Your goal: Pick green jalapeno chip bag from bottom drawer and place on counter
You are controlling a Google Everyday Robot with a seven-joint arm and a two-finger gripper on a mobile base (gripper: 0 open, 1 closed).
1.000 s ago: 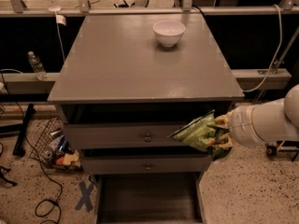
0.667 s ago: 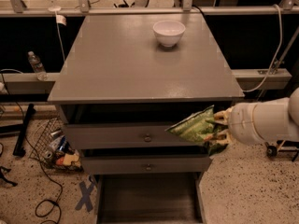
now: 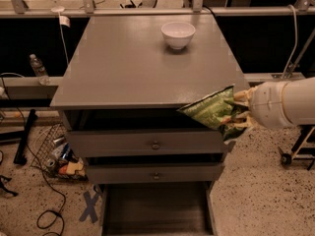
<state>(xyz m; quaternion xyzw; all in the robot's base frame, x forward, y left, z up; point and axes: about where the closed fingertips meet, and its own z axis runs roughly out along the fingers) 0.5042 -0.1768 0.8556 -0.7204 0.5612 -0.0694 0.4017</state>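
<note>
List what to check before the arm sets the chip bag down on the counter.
1. Grip: the gripper, at the cabinet's front right corner, has its jaws shut on the right end of the green jalapeno chip bag: ok.
2. Bag out of the bottom drawer, which stands open: ok.
3. Bag high enough to pass the front edge of the counter: cannot tell; it overlaps that edge in this view.
4. Landing room: the white bowl sits far back and the near half is bare: ok.
</note>
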